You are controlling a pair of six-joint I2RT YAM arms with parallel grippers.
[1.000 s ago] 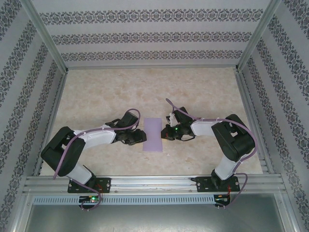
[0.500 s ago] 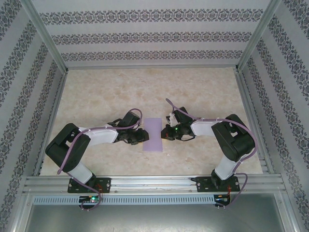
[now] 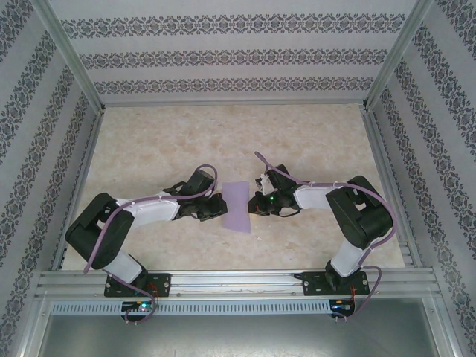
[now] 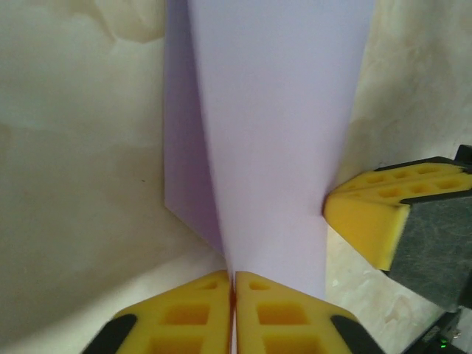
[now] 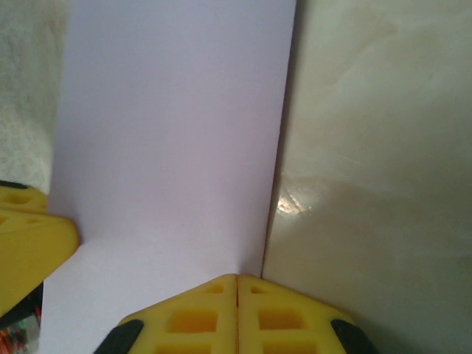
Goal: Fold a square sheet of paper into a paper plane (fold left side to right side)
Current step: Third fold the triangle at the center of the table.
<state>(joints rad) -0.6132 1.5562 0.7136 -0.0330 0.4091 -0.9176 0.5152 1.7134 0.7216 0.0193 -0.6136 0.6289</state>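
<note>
Right gripper tight on lilac paper edge.

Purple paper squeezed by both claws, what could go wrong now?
1. Both claws look shut on the square sheet of paper, the left claw and the right claw on opposite sides. Pulling apart might rip it.
2. The right claw pinches right beside the paper's edge, so it may slip out.
3. In the left wrist view the lifted layer sits slanted over the lower one, so the crease may come out crooked.
</note>
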